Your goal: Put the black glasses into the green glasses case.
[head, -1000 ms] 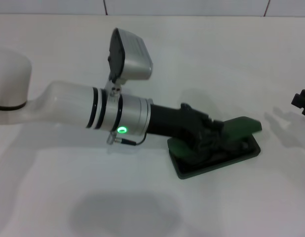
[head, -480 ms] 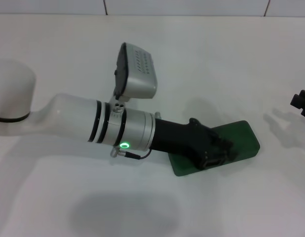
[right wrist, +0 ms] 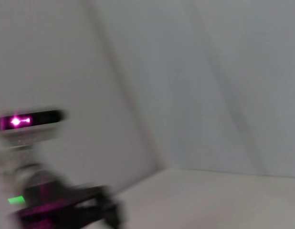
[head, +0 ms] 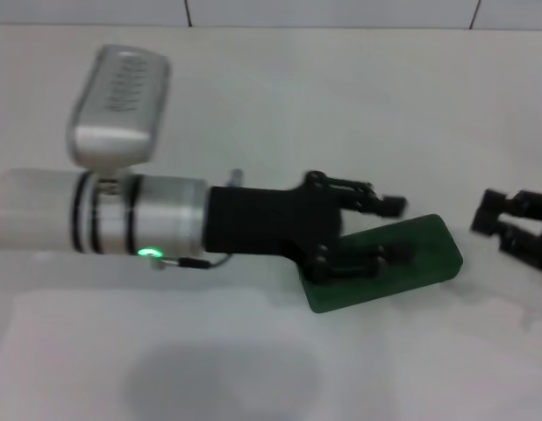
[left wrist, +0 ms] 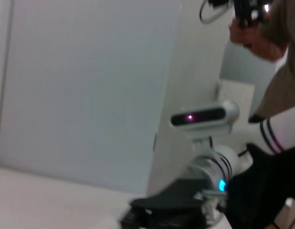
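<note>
The green glasses case (head: 429,254) lies closed on the white table, right of centre in the head view. The black glasses are hidden. My left gripper (head: 389,230) reaches in from the left and hovers over the case's left half, open, with one finger (head: 376,202) beyond the case's far edge and the other over the lid; nothing is between them. My right gripper (head: 499,226) is at the right, a short way off the case's right end, its two fingers apart and empty.
The white tabletop (head: 253,105) runs back to a tiled wall. The left arm's wrist camera (head: 117,105) stands up above its forearm. In the left wrist view the right arm's camera (left wrist: 205,117) and a person's hand (left wrist: 255,36) show.
The case's lid went from half raised to shut. The left gripper then drew back to the left, rolled over and opened. The right gripper came in from the right edge toward the case.
</note>
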